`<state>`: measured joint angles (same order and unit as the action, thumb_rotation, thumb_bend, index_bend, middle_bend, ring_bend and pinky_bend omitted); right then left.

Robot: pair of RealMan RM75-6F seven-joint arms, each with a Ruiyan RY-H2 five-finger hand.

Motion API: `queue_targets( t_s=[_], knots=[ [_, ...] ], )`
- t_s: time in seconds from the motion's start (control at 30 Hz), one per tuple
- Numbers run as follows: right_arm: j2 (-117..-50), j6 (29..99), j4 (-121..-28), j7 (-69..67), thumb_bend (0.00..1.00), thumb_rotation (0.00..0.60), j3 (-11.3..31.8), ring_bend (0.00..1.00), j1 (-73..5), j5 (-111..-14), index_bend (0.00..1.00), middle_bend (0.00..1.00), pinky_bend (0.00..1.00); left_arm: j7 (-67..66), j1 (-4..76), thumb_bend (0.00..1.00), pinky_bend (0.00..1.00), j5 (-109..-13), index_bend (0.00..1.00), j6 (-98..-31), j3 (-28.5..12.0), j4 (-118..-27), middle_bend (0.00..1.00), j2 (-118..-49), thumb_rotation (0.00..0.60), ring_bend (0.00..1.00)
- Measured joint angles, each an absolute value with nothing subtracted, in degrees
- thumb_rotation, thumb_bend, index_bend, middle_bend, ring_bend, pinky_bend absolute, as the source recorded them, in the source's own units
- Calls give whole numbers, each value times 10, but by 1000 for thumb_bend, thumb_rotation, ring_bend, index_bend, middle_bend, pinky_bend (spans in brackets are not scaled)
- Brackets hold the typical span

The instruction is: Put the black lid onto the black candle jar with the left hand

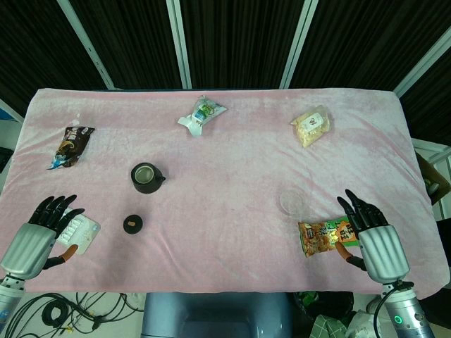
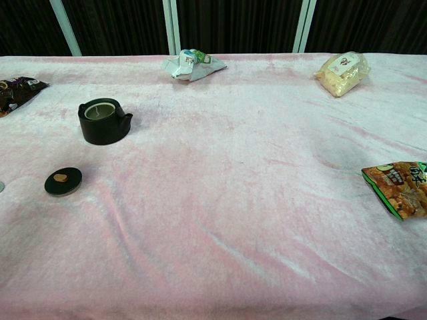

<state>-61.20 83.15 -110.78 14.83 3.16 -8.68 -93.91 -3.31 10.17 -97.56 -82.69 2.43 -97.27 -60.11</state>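
The black candle jar stands uncovered on the pink cloth, left of centre, with its pale inner wall showing. The black lid lies flat on the cloth a little nearer the front edge and slightly left of the jar, a tan knob on top. My left hand rests at the front left, fingers spread, empty, over a white blister pack, well left of the lid. My right hand lies at the front right, fingers spread, beside an orange snack bag. The chest view shows neither hand.
A dark snack packet lies at the left edge. A white-green wrapper sits at the back centre and a pale yellow bag at the back right. A clear round lid lies right of centre.
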Motion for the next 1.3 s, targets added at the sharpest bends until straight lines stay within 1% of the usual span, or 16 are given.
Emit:
queue_targets(
  t_s=[1.0,1.17,1.3],
  knots=[
    [-609,834,-1111,146,178,600,33,133,-87,-937,0,25,192,-29,106,267,38,-973,204,-821,23,-965,36,-606,600,0],
    [-609,833,-1110,147,178,600,34,132,-87,-935,0,25,192,-30,114,267,38,-970,209,-803,23,-965,36,-609,600,0],
    [-610,833,-1110,148,178,600,34,133,-87,-935,0,25,192,-34,137,267,38,-965,221,-764,18,-975,37,-619,600,0]
  ],
)
